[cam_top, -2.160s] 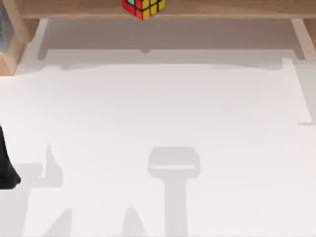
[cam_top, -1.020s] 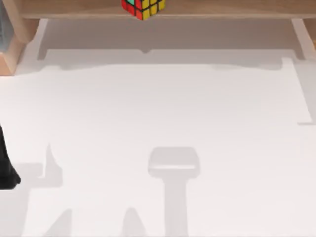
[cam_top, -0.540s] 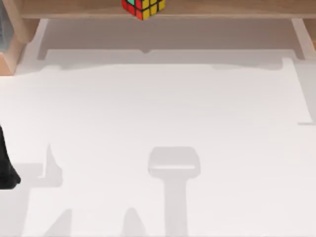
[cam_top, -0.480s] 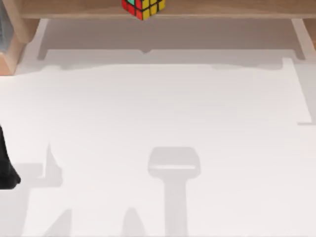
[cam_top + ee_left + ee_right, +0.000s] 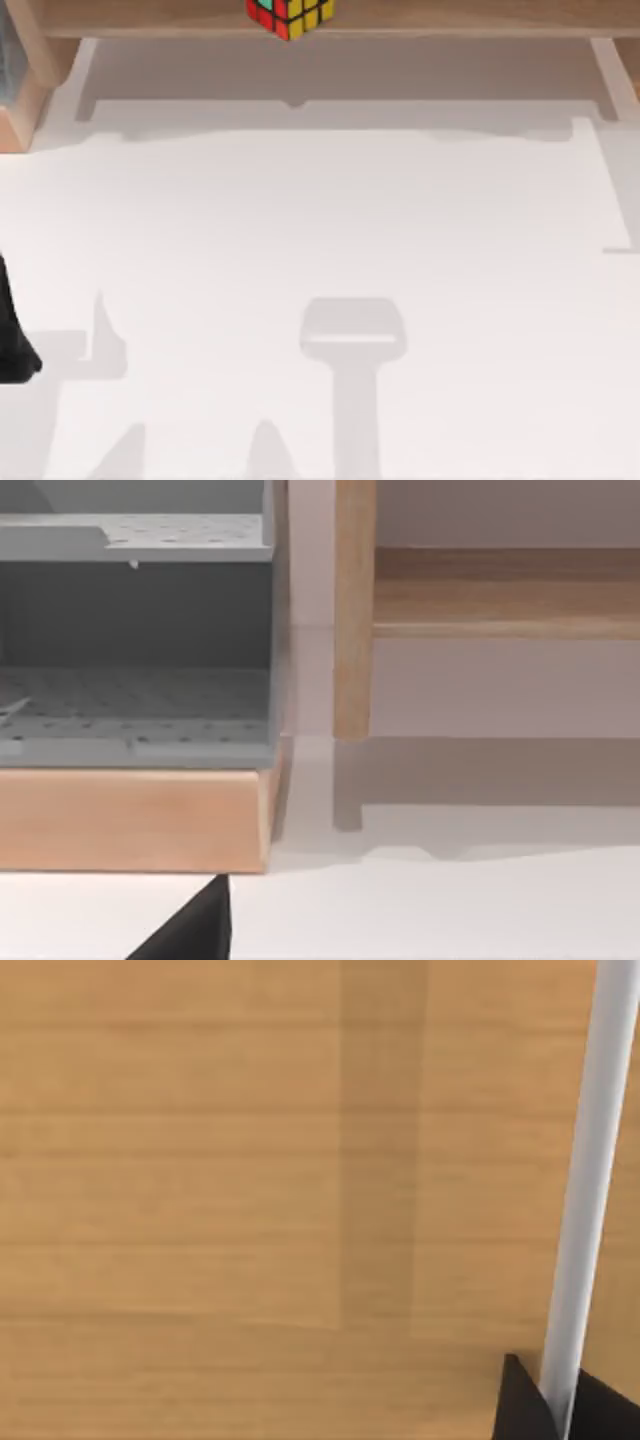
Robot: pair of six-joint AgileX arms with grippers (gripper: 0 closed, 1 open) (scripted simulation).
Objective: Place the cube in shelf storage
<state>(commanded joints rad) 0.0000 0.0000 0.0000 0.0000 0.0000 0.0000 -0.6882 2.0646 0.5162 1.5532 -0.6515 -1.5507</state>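
The cube [image 5: 290,16] sits on the shelf storage [image 5: 450,18] board, top center of frame. Left arm [image 5: 12,335] parked at left edge; can't tell its claw's state.

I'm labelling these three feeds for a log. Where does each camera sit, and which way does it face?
Top view: above the table, looking down; puzzle cube on the shelf board; left arm dark at the left edge.
Left wrist view: low, facing a shelf post and a grey bin; dark claw tip at the picture's edge.
Right wrist view: close on a wooden surface and a white bar; dark claw tip.
Shared: top and left wrist views both show the shelf board.
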